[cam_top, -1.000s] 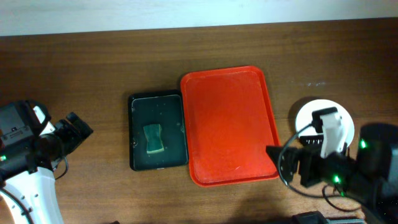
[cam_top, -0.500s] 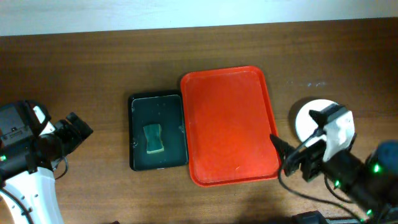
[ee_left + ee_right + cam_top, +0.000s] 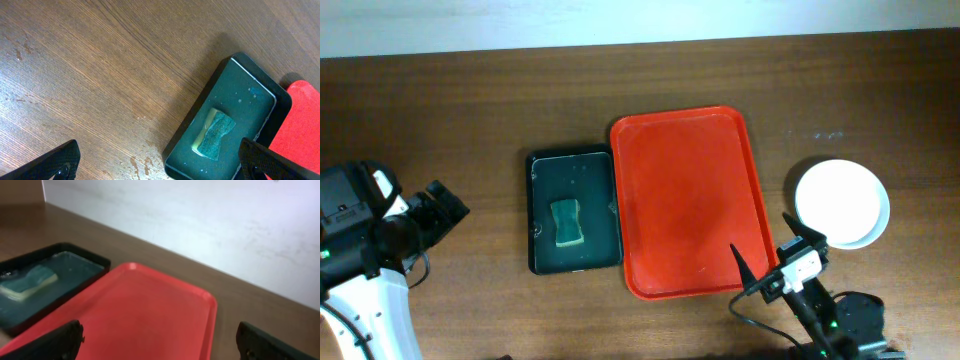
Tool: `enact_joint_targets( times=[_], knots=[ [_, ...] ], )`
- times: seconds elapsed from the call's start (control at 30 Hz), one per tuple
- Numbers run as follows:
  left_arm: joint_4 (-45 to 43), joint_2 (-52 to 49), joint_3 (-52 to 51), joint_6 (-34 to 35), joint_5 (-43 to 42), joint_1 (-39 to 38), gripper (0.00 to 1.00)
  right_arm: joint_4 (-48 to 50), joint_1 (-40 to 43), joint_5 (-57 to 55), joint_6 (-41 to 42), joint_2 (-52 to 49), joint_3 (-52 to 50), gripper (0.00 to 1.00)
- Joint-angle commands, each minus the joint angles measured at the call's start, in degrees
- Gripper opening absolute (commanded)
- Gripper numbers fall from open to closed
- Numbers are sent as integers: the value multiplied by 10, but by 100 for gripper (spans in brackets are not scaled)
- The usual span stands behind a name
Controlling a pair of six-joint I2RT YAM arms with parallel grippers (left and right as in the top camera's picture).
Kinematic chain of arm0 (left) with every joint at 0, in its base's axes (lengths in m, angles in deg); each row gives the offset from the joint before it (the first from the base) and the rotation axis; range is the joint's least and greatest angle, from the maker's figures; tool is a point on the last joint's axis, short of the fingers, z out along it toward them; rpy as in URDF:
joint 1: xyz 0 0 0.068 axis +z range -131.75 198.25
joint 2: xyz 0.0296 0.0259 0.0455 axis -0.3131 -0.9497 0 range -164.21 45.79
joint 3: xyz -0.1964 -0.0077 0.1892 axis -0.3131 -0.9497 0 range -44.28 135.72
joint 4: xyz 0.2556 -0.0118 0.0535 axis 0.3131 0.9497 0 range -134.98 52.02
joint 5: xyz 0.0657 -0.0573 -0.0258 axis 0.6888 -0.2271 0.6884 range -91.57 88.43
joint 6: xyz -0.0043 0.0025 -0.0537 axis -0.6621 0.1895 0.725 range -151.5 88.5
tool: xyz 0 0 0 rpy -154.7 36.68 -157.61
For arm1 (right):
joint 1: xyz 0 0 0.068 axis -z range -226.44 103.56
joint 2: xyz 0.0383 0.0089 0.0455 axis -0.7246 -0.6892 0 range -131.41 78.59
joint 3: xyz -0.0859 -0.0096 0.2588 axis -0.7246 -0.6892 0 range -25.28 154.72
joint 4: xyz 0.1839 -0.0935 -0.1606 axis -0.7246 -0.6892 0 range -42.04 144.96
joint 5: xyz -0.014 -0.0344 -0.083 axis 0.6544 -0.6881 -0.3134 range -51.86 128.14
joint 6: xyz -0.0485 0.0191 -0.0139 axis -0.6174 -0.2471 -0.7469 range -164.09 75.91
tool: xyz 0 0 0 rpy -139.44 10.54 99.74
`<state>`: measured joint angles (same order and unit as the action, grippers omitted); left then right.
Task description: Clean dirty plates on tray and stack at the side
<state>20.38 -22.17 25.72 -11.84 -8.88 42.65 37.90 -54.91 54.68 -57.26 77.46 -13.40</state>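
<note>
One stack of round shallow plates, white on top with a pale mint rim showing beneath, now fully uncovered at the right of the overhead view, resting on the dark-brown wood-grain table just beside the large red rectangular plastic tray. Tray bare, nothing left on it. Right gripper gone from over the stack within the last second, drawn down to the lower right of the frame, jaws spread wide, holding nothing. Left gripper unmoved at the left edge, likewise released and empty. Small black tray with green sponge undisturbed left of the red one. Cleaning and stacking apparently done, only the retreat left.
</note>
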Motion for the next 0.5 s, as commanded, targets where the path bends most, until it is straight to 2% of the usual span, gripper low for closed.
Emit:
enact_joint_targets(
  times=[0.0,0.1,0.47],
  knots=[
    [-1,5,7,0,-4,3,99,69,-5,-3,1,9,-57,98],
    [-1,5,7,0,-4,3,100,140,-5,-3,1,9,-106,98],
    [-1,5,7,0,-4,3,99,142,-5,-4,1,8,-116,98]
  ],
)
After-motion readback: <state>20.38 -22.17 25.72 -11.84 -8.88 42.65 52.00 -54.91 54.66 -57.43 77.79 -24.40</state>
